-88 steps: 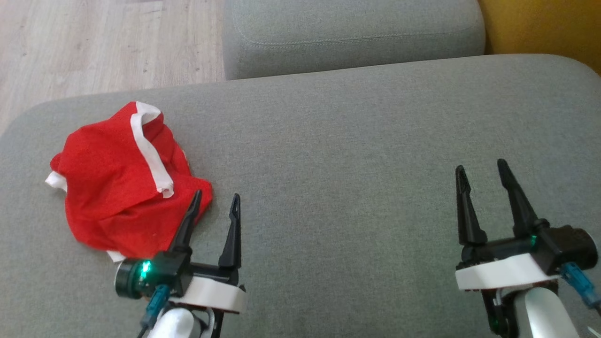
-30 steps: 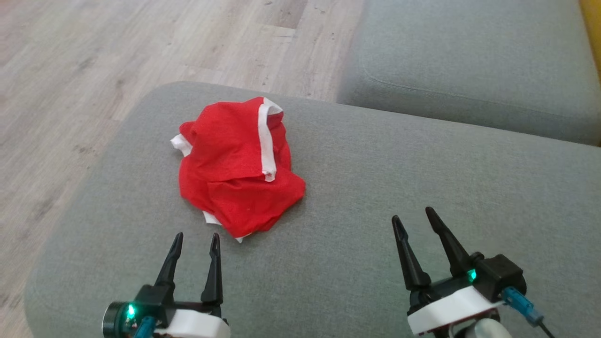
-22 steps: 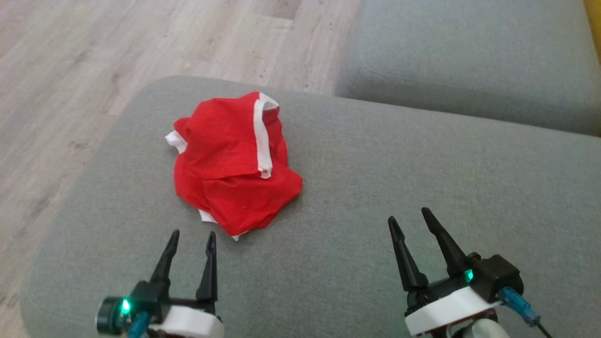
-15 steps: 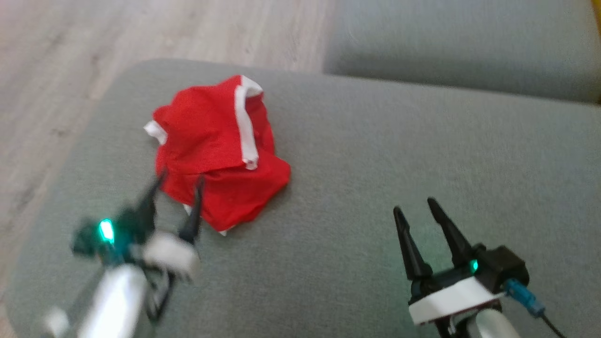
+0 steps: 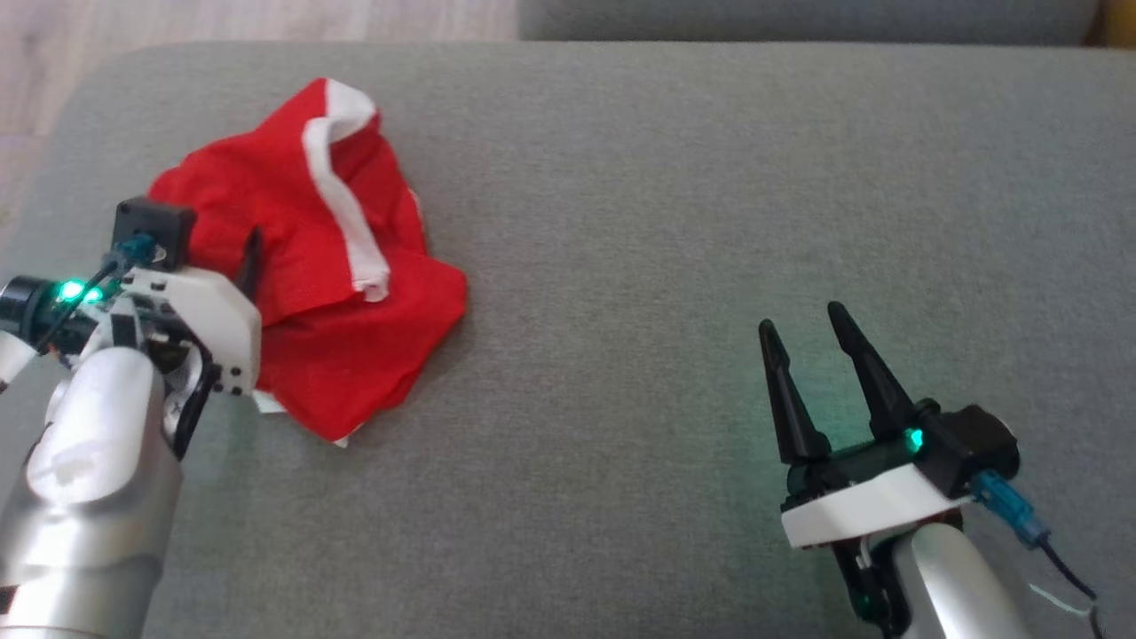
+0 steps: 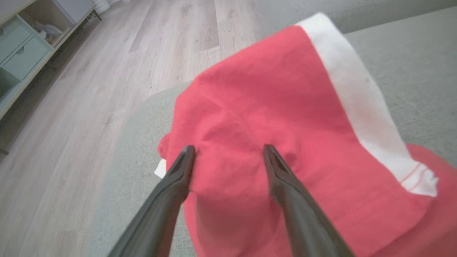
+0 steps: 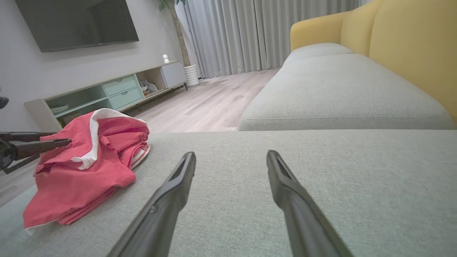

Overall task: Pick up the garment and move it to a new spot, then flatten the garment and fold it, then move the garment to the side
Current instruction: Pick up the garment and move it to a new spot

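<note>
On the cushion (image 5: 666, 222), left end, the garment (image 5: 328, 266) lies crumpled, not yet picked up; you've got the move, flatten, fold and set-aside all left. Your left gripper (image 6: 228, 150) is spread wide, tips straddling a red fold on its left side, contact unclear. Your right gripper (image 5: 802, 318) is spread too, empty, well apart from it.

A broad grey fabric cushion (image 5: 674, 231) with rounded corners is the supporting surface. On it, near its left end in the head view, lies a red garment (image 5: 355, 346), crumpled into a loose heap with a white band (image 5: 342, 209) running across its top. A second grey cushion (image 7: 339, 96) adjoins the far edge, and pale wooden floor (image 6: 71, 107) lies beyond the left end.
</note>
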You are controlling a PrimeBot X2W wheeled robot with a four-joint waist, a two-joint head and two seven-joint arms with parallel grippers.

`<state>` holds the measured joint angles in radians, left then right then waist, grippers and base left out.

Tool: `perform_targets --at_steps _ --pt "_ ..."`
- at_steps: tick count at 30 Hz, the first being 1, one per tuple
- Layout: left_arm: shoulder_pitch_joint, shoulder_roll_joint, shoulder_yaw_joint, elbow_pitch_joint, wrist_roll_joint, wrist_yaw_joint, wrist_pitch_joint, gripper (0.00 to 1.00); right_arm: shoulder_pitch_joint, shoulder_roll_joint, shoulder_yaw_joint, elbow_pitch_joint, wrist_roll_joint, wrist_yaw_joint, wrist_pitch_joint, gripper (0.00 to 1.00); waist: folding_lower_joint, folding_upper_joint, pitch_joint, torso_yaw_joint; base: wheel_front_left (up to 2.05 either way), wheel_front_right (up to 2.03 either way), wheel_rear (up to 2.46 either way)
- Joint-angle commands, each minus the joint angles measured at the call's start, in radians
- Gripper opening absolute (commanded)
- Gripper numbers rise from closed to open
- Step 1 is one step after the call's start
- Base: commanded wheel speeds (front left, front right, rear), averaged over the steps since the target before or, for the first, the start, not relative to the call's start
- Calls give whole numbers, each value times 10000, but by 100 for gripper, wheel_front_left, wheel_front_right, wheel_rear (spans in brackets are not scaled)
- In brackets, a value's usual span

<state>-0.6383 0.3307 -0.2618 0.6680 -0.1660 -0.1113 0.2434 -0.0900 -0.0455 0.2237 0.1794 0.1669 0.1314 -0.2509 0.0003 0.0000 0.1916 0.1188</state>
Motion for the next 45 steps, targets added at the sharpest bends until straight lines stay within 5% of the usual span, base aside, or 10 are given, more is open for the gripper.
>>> perform_targets --at_steps 1,2,4,5,14,23,35,45 --pt "-630 504 357 -5 -2 117 62 100 -382 -47 223 -327 -13 -7 -109 100 -3 0 140 -203 0 0 0" --pt "-676 508 342 145 -27 104 69 100 -401 -47 213 -324 -6 -7 -109 100 -3 0 143 -234 0 0 0" --pt "-749 470 363 348 -89 130 -57 10 -419 -47 180 -309 11 -7 -109 100 -3 0 108 -283 0 0 0" --pt "-767 445 378 443 -116 167 -137 0 -408 -47 153 -297 21 -7 -109 100 -3 0 66 -294 0 0 0" --pt "-952 220 248 193 -448 -9 -1464 0 -308 -47 83 -193 68 -7 -109 100 -3 0 -409 -402 0 0 0" --pt "-798 94 420 -1837 -906 -44 -3115 0 40 -47 -90 -188 473 -7 -109 100 -3 0 -1376 -850 0 0 0" --pt "-380 -587 -108 -4779 -1547 -7 -1655 0 111 -47 -138 -270 670 -7 -109 100 -3 0 -1490 -1554 0 0 0" --pt "-312 -1343 -974 -5735 -1603 127 -1027 0 -330 -47 40 -654 817 -7 -109 100 -3 0 -846 -3266 0 0 0"
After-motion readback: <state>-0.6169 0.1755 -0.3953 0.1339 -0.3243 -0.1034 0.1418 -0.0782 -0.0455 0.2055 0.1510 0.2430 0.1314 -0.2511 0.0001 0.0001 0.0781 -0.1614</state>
